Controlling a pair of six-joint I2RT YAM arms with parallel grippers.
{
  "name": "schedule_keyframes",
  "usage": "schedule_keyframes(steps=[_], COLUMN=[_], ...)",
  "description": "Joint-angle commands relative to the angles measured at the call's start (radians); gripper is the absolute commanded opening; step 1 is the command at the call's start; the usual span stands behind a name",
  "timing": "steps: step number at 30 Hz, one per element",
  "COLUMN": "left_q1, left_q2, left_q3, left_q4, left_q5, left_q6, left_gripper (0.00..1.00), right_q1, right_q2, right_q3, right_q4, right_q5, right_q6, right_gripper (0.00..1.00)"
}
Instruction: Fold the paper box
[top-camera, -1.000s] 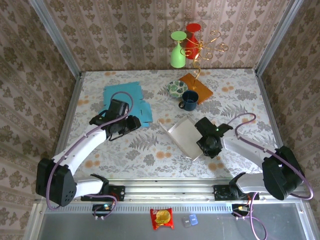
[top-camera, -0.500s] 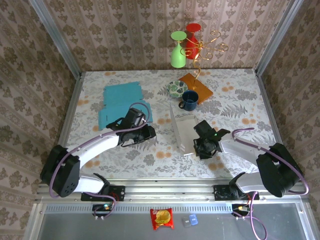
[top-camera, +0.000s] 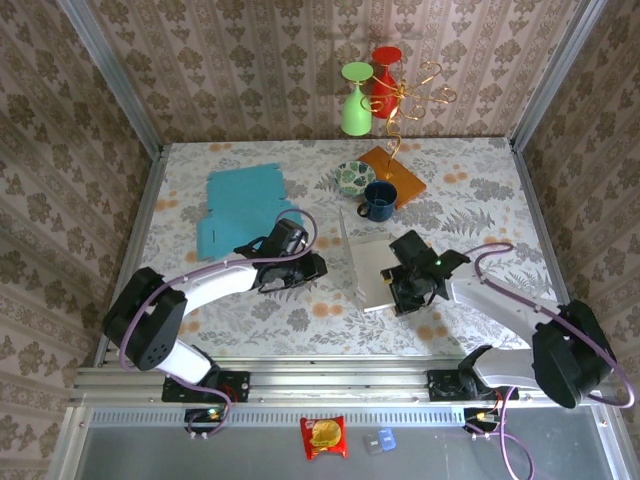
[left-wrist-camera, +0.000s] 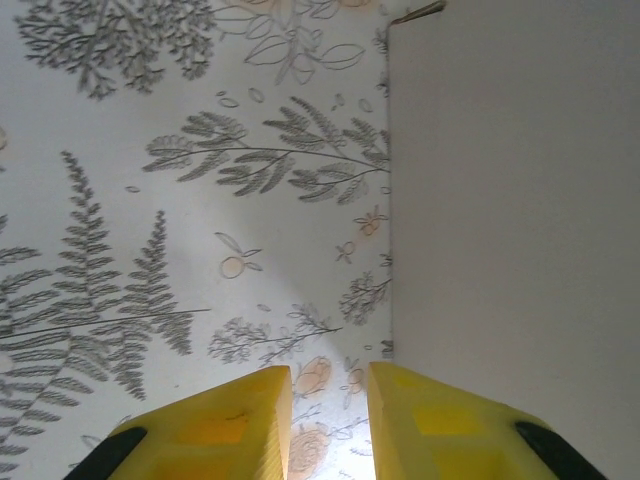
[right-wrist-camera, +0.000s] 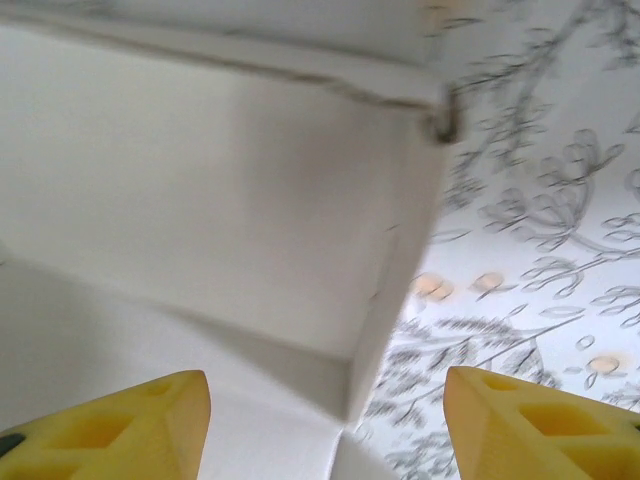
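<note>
Moved: left arm has swung off the blue sheet (top-camera: 243, 205) and across to the paper box (top-camera: 378, 272). The box lay slanted a second ago and now sits squarer, with its left wall raised.
Box: white, in the middle of the counter (top-camera: 290, 320), between the two claws and just this side of the dark mug (top-camera: 379, 200).
Left claw (top-camera: 312, 268): fingers nearly together, a thin gap with nothing in it, just beside the raised wall's outer face.
Right claw (top-camera: 402, 290): spread wide over the box's near right part, pinching nothing that I can make out.
Handling: looks like thin card, light and springy at the creases, easy to dent or to slide across the counter. I'd guess a flap flops back once released.
Where to hold: a flap's free edge, close to a crease, with the other claw steadying the base.
Views: overhead gives the whole layout. The left wrist shows the wall panel (left-wrist-camera: 510, 200), plain-faced, and its top corner. The right wrist shows the inside corner fold (right-wrist-camera: 395, 220).
</note>
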Motion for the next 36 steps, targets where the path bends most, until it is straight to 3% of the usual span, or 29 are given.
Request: schedule_keyframes(steps=[1, 7, 11, 17, 23, 30, 36], left_q1=[-0.009, -0.011, -0.014, -0.026, -0.041, -0.055, -0.06], left_q2=[0.01, 0.019, 0.02, 0.035, 0.073, 0.108, 0.123], left_q3=[0.036, 0.043, 0.06, 0.066, 0.089, 0.112, 0.121], left_q4=[0.03, 0.036, 0.029, 0.036, 0.053, 0.067, 0.07], left_q5=[-0.009, -0.011, -0.012, -0.006, 0.006, 0.007, 0.006], left_q6=[-0.016, -0.016, -0.01, -0.015, -0.025, -0.033, -0.034], left_gripper=[0.27, 0.27, 0.27, 0.27, 0.27, 0.27, 0.27], right_q1=[-0.035, -0.129, -0.224, -0.292, -0.301, -0.299, -0.298], right_q2=[-0.058, -0.046, 0.01, 0.132, 0.309, 0.399, 0.461], right_q3=[0.105, 0.238, 0.256, 0.267, 0.26, 0.271, 0.289], right_q4=[-0.144, -0.23, -0.204, -0.185, -0.123, -0.056, -0.042], right_q5=[0.087, 0.154, 0.104, -0.003, -0.067, -0.106, -0.109], right_q6=[-0.243, -0.67, -1.024, -1.343, -1.417, -1.406, -1.402], right_gripper=[0.68, 0.69, 0.65, 0.56, 0.53, 0.51, 0.39])
